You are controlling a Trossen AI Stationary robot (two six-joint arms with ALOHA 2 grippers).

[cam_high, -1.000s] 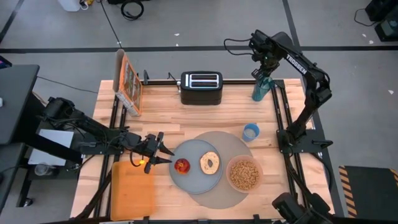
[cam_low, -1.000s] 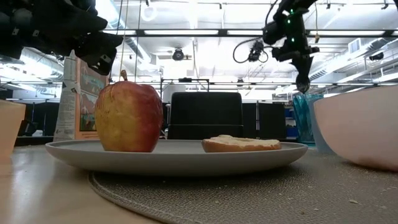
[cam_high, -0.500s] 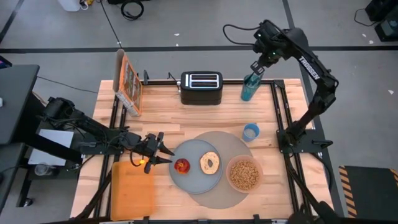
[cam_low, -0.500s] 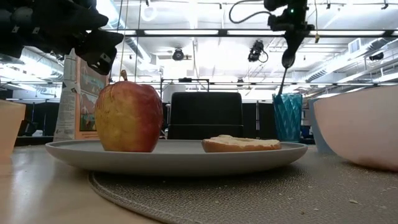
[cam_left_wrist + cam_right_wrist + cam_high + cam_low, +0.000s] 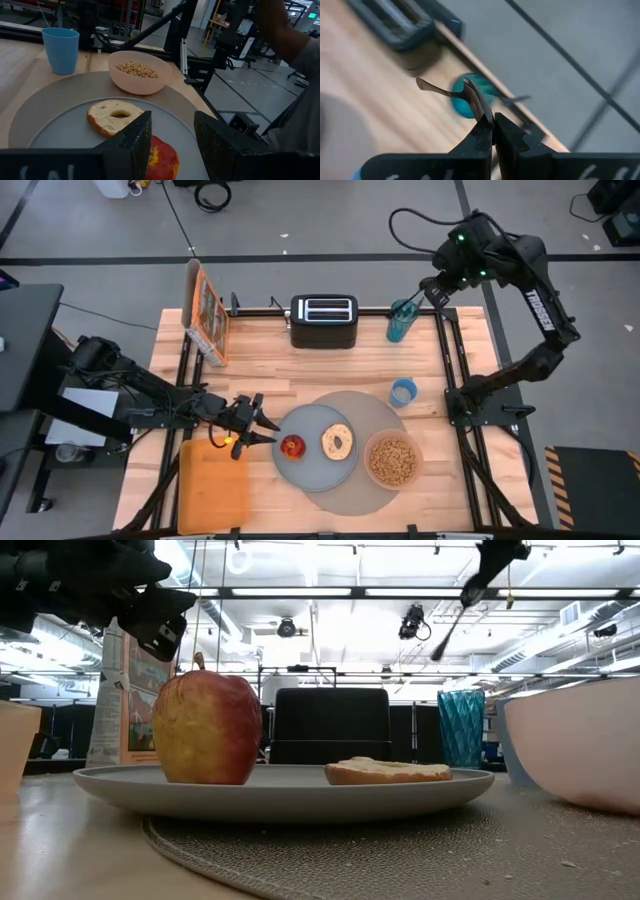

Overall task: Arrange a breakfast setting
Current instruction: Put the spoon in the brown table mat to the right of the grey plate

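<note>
A red apple [image 5: 292,446] and a toasted bagel half [image 5: 337,442] lie on the blue-grey plate [image 5: 312,470], which sits on the round grey mat [image 5: 365,408]. The pink bowl [image 5: 392,460], filled with cereal, stands on the mat's right side. My left gripper [image 5: 262,430] is open, low and level, just left of the apple [image 5: 161,157] without touching it. My right gripper [image 5: 436,284] is high above the table's far right corner, shut on the metal spoon [image 5: 450,625], above and to the right of a teal glass [image 5: 399,323]. My right gripper pinches the spoon's handle [image 5: 480,109] between its two fingers, close to the handle's end. The fingers slant downward. The spoon hangs slanting below them, its bowl end [image 5: 438,654] lowest, lifted clear of the glass and the table.
A black toaster [image 5: 324,320] stands at the far middle and a cereal box [image 5: 208,310] at the far left. A blue cup [image 5: 403,391] is next to the mat's far right edge. An orange board [image 5: 213,485] lies at the near left. A person shows at the table's near side.
My right gripper has risen and gone toward the table's right edge, drawing the spoon up out of the teal glass; the spoon now hangs clear above it. The glass has shifted a little toward the table's left.
</note>
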